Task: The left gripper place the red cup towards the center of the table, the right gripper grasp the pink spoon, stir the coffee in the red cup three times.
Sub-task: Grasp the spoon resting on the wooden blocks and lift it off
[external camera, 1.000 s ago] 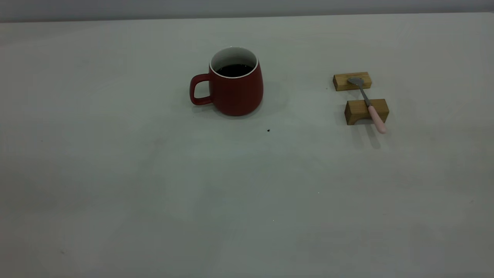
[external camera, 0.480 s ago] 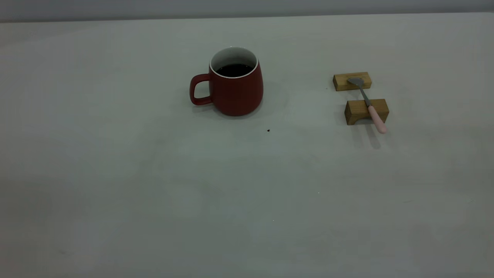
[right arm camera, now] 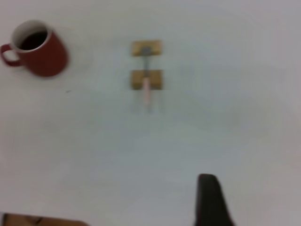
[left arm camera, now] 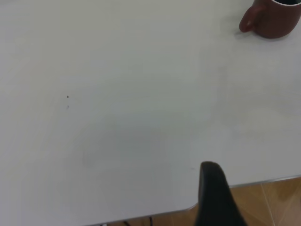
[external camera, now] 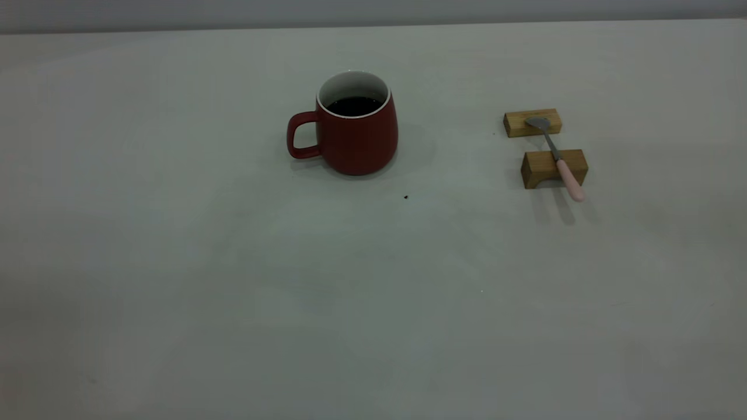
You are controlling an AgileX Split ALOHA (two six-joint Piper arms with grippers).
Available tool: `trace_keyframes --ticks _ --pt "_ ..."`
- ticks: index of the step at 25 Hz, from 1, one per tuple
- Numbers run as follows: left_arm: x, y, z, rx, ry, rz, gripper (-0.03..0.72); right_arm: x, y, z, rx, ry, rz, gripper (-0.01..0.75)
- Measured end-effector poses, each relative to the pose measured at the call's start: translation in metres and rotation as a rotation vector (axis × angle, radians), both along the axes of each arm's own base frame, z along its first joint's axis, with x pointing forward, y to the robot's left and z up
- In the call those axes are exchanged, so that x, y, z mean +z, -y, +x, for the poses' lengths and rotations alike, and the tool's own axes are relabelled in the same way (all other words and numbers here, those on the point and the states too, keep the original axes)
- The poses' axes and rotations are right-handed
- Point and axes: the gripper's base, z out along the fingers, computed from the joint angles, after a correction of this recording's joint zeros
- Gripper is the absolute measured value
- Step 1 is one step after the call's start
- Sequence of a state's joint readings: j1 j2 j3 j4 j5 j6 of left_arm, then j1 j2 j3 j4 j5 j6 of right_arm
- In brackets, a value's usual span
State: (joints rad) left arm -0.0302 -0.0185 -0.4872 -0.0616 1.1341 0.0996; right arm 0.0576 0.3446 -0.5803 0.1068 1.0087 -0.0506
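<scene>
The red cup (external camera: 356,137) stands upright on the table (external camera: 373,291), left of centre toward the back, its handle pointing left. Dark coffee (external camera: 355,106) fills it partway. The pink spoon (external camera: 557,157) lies across two wooden blocks at the right, bowl on the far block, pink handle jutting toward the front. Neither arm appears in the exterior view. The left wrist view shows a dark part of my left gripper (left arm camera: 214,197) over the table's edge, far from the cup (left arm camera: 275,21). A dark part of my right gripper (right arm camera: 210,202) hangs well short of the spoon (right arm camera: 146,80) and cup (right arm camera: 42,52).
The far wooden block (external camera: 532,122) and the near wooden block (external camera: 553,168) hold the spoon off the table. A tiny dark speck (external camera: 406,197) lies in front of the cup. The table's edge (left arm camera: 244,181) with wooden floor beyond shows in the left wrist view.
</scene>
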Motion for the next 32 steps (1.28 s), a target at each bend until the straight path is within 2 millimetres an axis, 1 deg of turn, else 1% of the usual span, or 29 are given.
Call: trace_keyframes --ticks 3,5,8,10,14,19,21,26,28,32 --pt "0.0 0.0 0.0 0.0 0.0 0.0 0.502 -0.003 -0.011 0.038 0.073 -0.07 0.059 0.607" --pt "0.0 0.0 0.0 0.0 0.0 0.0 0.502 -0.011 -0.018 0.063 0.117 -0.123 0.096 0.623" --pt "0.0 0.0 0.0 0.0 0.0 0.0 0.502 -0.029 -0.024 0.101 0.143 -0.226 0.138 0.624" --pt "0.0 0.0 0.0 0.0 0.0 0.0 0.502 -0.045 -0.028 0.125 0.152 -0.308 0.154 0.624" --pt "0.0 0.0 0.0 0.0 0.0 0.0 0.502 -0.076 -0.031 0.168 0.162 -0.425 0.154 0.623" --pt "0.0 0.0 0.0 0.0 0.0 0.0 0.502 -0.112 -0.034 0.221 0.151 -0.531 0.15 0.619" --pt "0.0 0.0 0.0 0.0 0.0 0.0 0.502 -0.128 -0.038 0.24 0.156 -0.575 0.146 0.618" --pt "0.0 0.0 0.0 0.0 0.0 0.0 0.502 -0.159 -0.057 0.285 0.165 -0.616 0.141 0.612" --pt "0.0 0.0 0.0 0.0 0.0 0.0 0.502 -0.174 -0.06 0.3 0.152 -0.648 0.143 0.608" --pt "0.0 0.0 0.0 0.0 0.0 0.0 0.502 -0.196 -0.065 0.327 0.151 -0.684 0.123 0.605"
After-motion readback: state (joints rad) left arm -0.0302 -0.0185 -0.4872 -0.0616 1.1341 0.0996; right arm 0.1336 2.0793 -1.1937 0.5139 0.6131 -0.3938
